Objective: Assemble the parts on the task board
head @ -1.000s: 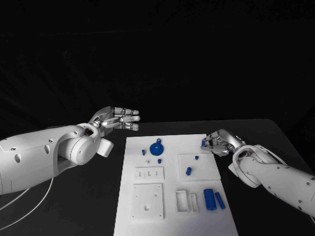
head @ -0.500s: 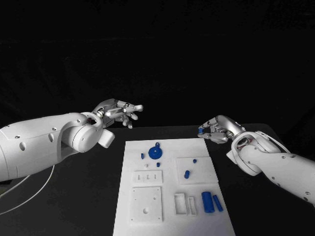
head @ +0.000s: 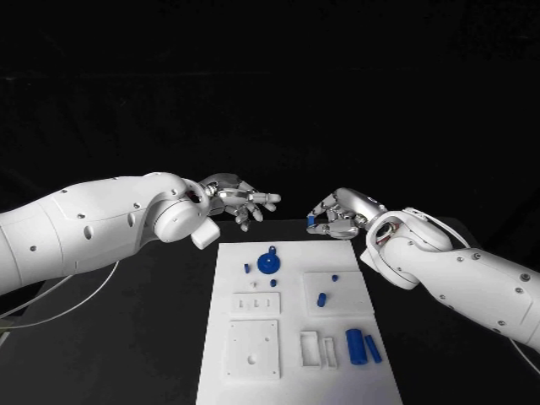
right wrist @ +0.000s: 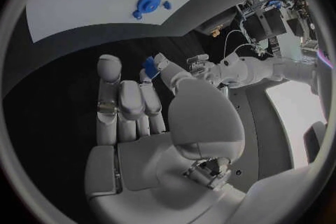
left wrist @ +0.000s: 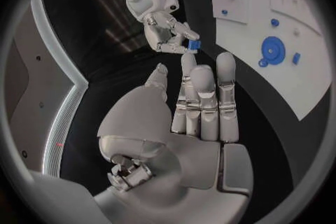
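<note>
Since a second ago, both hands raised off the white rectangular task board [head: 297, 312] and drawn toward each other beyond its far edge. Small blue plastic part [head: 310, 219] pinched in silver right hand [head: 338, 215], well above the table, just beside the outstretched fingers of silver left hand [head: 237, 201]. Left hand empty, fingers spread, palm toward the part. Part's long axis too small to tell. Likely a hand-over next.
</note>
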{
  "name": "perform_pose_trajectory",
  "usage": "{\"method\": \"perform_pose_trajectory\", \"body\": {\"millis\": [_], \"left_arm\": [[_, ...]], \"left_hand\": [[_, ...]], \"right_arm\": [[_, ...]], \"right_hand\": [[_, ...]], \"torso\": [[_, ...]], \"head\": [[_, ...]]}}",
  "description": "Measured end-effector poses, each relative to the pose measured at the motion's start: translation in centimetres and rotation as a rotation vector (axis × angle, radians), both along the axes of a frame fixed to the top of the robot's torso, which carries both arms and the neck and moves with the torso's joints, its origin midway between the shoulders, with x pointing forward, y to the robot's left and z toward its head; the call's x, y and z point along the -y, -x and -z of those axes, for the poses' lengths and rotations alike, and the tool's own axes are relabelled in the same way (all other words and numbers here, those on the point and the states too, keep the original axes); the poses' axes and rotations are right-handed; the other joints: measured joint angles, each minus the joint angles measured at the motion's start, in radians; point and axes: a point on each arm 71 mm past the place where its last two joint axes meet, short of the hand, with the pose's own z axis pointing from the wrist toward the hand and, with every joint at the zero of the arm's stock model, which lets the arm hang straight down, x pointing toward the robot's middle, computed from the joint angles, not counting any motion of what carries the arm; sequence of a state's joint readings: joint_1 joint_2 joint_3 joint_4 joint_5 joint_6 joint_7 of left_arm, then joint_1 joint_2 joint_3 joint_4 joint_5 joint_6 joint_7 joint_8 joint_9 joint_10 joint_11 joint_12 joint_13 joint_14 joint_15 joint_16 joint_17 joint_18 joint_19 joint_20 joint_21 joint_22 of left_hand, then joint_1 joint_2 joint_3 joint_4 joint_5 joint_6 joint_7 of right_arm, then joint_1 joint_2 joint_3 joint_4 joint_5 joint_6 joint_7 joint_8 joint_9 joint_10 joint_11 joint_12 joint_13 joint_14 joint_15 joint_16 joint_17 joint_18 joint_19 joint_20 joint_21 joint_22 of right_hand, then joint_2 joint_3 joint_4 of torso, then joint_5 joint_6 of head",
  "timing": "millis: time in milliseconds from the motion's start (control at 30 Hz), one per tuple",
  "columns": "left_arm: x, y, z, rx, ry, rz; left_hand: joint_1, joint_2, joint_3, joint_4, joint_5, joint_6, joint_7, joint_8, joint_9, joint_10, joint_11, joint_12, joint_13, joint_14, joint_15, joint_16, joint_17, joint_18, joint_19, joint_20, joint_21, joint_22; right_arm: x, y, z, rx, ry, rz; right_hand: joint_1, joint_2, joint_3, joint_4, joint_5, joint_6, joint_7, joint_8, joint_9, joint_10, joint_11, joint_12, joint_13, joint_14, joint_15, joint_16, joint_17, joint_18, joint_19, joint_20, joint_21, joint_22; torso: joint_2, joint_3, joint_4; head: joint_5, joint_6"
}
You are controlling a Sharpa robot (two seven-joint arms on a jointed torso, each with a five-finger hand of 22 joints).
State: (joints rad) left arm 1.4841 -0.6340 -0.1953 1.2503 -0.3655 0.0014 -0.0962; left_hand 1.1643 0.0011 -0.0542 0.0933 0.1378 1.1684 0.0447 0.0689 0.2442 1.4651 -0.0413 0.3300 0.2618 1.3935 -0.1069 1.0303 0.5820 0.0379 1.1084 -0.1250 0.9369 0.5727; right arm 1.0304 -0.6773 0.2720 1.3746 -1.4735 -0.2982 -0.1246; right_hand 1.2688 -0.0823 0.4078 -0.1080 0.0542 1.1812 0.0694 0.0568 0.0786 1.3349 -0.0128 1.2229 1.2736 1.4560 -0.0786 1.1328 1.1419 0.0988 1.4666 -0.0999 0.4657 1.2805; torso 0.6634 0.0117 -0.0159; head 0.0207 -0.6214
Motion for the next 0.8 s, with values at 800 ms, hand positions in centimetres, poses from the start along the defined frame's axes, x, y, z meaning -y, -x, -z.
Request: {"method": "perform_pose_trajectory", "body": {"millis": [800], "left_arm": [[3.1,-0.1,2.4,-0.049,-0.269,0.032]], "left_hand": [[-0.013,-0.023,0.018,0.012,0.001,-0.028,0.012,0.000,-0.004,0.000,0.000,-0.029,0.011,0.000,0.000,0.016,-0.009,0.000,0.000,0.000,-0.019,0.070]], "right_arm": [[-4.8,0.5,0.5,-0.025,0.088,-0.053]], "right_hand": [[-0.005,-0.005,0.005,0.006,0.023,-0.001,0.000,0.004,0.003,0.000,0.000,0.000,-0.001,0.000,0.000,0.000,0.000,0.000,0.000,0.000,0.000,0.002]], "torso": [[-0.005,-0.0015,0.0030]], "head": [[0.004,-0.008]]}}
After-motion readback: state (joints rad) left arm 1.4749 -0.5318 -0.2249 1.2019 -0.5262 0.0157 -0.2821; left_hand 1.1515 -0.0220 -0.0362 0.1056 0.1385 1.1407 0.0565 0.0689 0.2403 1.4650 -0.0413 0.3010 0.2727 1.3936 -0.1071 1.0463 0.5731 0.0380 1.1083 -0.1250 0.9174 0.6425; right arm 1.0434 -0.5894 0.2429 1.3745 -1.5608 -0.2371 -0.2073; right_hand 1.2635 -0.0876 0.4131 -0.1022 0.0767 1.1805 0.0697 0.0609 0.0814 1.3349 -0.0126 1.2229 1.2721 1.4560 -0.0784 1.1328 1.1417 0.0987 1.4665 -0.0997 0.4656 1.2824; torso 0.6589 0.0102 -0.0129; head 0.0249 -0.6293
